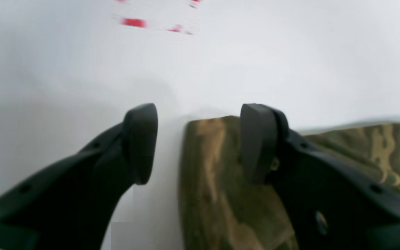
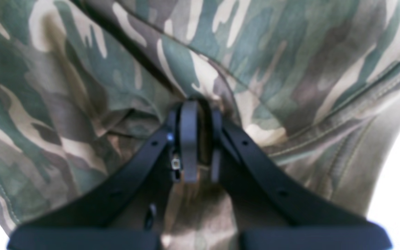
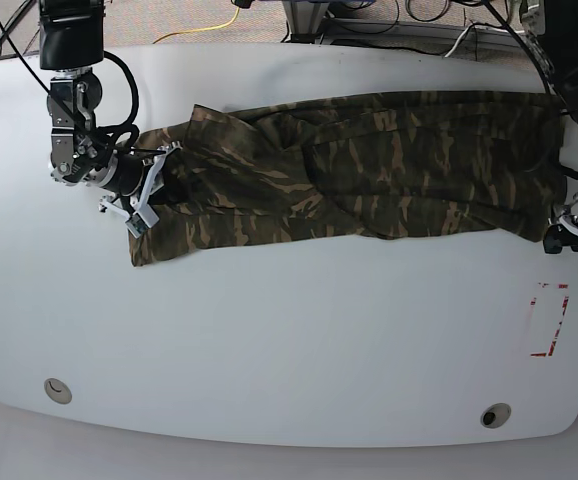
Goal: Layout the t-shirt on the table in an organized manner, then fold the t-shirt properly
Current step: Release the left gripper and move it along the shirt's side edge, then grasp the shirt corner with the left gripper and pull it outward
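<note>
While the t-shirt (image 3: 349, 165) lies as a long rumpled band across the upper table (image 3: 269, 340), step: layout, unfinished.
Right tool (image 2: 196, 139): clamped on cloth, left of base frame.
Left tool (image 1: 198, 142): spread, empty, at shirt's right corner.
Next, judged: grip, then pull flat.

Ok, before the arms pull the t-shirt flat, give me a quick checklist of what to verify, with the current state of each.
1. Right gripper has cloth: ok, shut on a bunch of the t-shirt.
2. Left gripper has cloth: not ok, it is open, with the shirt's corner between the fingers, ungripped.
3. Shirt spread flat: not ok, it lies as a folded, wrinkled band across the table.
4. Sleeves laid out: cannot tell, none is distinguishable in the bunching.
5. Shirt fully on the table: ok in the base view.
6. Red tape rectangle uncovered: ok, the shirt lies beyond it.
</note>
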Robot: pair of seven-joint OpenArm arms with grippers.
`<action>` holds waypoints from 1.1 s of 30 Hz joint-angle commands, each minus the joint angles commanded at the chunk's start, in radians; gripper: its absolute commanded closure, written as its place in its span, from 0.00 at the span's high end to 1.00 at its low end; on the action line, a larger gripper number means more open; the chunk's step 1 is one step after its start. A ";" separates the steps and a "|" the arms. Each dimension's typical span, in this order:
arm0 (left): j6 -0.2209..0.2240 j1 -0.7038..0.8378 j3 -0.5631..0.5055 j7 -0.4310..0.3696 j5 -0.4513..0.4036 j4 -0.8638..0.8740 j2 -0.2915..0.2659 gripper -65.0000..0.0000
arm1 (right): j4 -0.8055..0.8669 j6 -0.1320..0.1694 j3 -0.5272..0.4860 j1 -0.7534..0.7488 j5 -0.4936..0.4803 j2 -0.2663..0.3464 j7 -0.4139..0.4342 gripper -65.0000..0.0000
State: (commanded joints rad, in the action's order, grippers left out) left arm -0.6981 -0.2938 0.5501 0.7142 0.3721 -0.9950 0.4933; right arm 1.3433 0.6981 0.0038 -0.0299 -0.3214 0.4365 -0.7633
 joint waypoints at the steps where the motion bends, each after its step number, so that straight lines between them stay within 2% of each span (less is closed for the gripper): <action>1: 0.000 -0.005 -0.011 -0.012 0.000 0.025 0.000 0.54 | 0.002 0.000 0.000 0.000 0.000 0.000 0.000 0.07; 12: 0.000 -0.009 -0.063 -0.092 0.000 0.126 0.000 0.54 | 0.003 0.000 0.003 0.000 0.000 0.003 0.000 0.07; 30: 0.000 -0.008 -0.071 -0.092 0.005 0.190 -0.002 0.54 | 0.003 0.000 0.005 0.000 -0.002 0.002 0.000 0.07; 33: 0.000 -0.008 -0.071 -0.092 0.005 0.189 -0.002 0.48 | 0.003 0.000 0.005 0.000 -0.002 0.002 0.000 0.07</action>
State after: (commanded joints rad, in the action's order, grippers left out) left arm -0.6981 -0.3015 0.4795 0.6222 0.3767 -0.8063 0.4918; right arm 1.3464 0.6981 0.0084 -0.0299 -0.3230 0.4381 -0.7633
